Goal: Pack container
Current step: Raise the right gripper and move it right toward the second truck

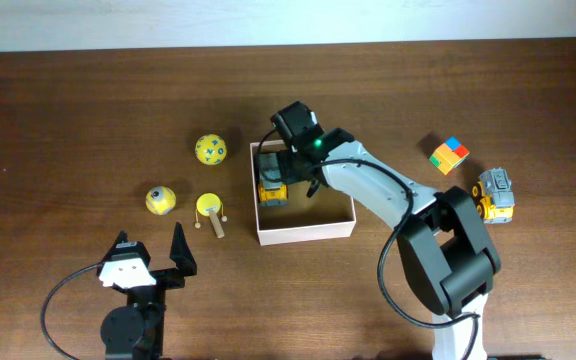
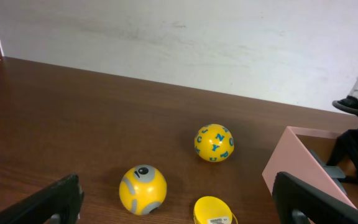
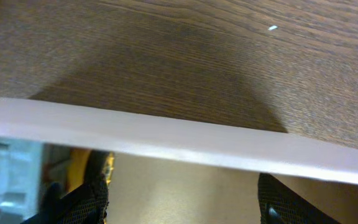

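The table [image 1: 68, 120] carries the container [image 1: 303, 233] at its middle, where either arm can reach it. The right gripper [image 3: 182, 202] is set inside the container at its far left corner, probably to deposit the yellow toy truck [image 1: 272, 188]. Its jaws are seen apart with bare box floor between them, and the truck lies just beside one finger, unclamped. The left gripper [image 1: 150, 243] is held wide apart and empty at the near left, facing the yellow ball [image 1: 209, 149] with the eye.

left end effector [image 1: 150, 241] splayed, right arm [image 1: 368, 186] outstretched
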You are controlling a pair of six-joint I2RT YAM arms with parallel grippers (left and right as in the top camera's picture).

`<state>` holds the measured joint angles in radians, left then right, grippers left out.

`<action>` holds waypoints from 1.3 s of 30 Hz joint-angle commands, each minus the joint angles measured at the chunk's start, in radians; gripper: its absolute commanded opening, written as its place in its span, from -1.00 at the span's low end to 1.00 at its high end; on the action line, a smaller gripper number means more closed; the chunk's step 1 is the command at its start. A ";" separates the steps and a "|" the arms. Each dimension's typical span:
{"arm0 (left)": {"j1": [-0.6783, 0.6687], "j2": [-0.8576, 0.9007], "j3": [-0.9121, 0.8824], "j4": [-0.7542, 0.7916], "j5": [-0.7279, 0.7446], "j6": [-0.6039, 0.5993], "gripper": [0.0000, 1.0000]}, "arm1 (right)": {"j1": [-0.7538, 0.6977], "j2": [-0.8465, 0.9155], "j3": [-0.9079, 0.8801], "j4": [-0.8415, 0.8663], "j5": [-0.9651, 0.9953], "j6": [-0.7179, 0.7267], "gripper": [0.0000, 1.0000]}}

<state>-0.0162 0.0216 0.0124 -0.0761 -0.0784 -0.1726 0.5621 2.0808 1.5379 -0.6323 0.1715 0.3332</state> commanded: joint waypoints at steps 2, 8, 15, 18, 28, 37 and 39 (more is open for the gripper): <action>0.006 -0.004 -0.003 -0.003 0.011 0.016 0.99 | -0.013 -0.002 0.010 -0.029 0.016 0.019 0.43; 0.006 -0.004 -0.003 -0.003 0.011 0.016 0.98 | -0.013 -0.047 0.090 -0.126 -0.004 0.019 0.44; 0.006 -0.004 -0.003 -0.003 0.011 0.016 0.99 | -0.014 -0.096 0.238 -0.267 -0.037 0.020 0.44; 0.006 -0.004 -0.003 -0.003 0.011 0.016 0.98 | -0.022 -0.108 0.302 -0.319 -0.036 0.027 0.44; 0.006 -0.004 -0.003 -0.003 0.011 0.016 0.98 | -0.211 -0.120 0.383 -0.483 0.021 0.072 0.45; 0.006 -0.004 -0.003 -0.003 0.011 0.016 0.99 | -0.436 -0.163 0.383 -0.647 0.016 -0.046 0.68; 0.006 -0.004 -0.003 -0.003 0.011 0.016 0.99 | -0.467 -0.197 0.383 -0.679 0.017 -0.070 0.68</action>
<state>-0.0162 0.0216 0.0124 -0.0761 -0.0780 -0.1726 0.1242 1.9701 1.9091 -1.2884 0.1761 0.3229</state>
